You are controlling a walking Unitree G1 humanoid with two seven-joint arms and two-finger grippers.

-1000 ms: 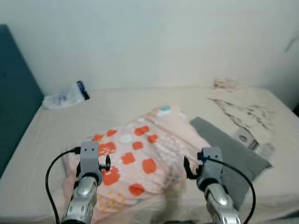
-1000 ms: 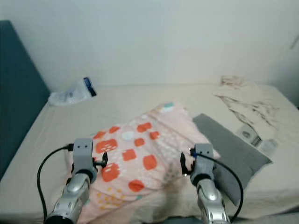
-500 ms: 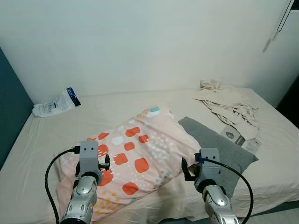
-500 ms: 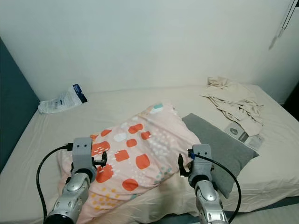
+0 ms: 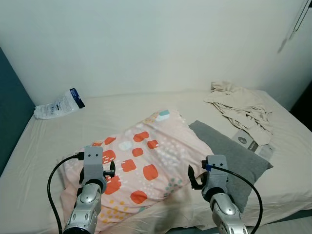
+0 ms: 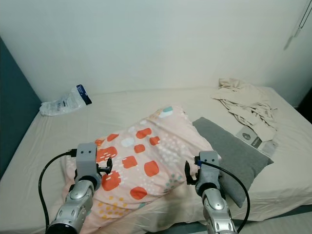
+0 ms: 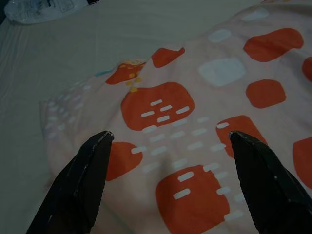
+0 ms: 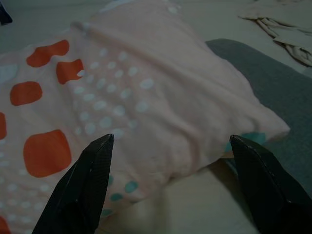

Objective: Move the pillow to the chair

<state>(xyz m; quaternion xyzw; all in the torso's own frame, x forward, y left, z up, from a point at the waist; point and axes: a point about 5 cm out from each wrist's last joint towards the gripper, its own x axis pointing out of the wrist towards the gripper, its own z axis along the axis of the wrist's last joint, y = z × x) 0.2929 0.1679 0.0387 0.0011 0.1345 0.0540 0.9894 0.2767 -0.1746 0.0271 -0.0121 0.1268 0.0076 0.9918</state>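
A pale pink pillow (image 5: 146,161) with orange patches and white dots lies slantwise on the bed (image 5: 44,146), its right end resting on a grey pillow (image 5: 234,153). My left gripper (image 7: 168,170) is open, its black fingers (image 7: 80,185) spread wide just above the pillow's near left part. My right gripper (image 8: 168,173) is open too, held over the pillow's near right corner, next to the grey pillow (image 8: 273,83). Neither gripper touches the pillow. Both silver arms rise from the bottom of the head views, the left arm (image 5: 90,195) and the right arm (image 5: 217,195).
A crumpled beige cloth (image 5: 241,105) lies at the bed's far right, with two small packets (image 5: 246,140) beside it. A clear plastic bag (image 5: 56,105) lies at the far left by the white wall. A dark teal headboard (image 5: 7,112) bounds the left side.
The camera view has shifted and steadied from a blurred, closer look. Both grippers hold the same open pose over the pillow.
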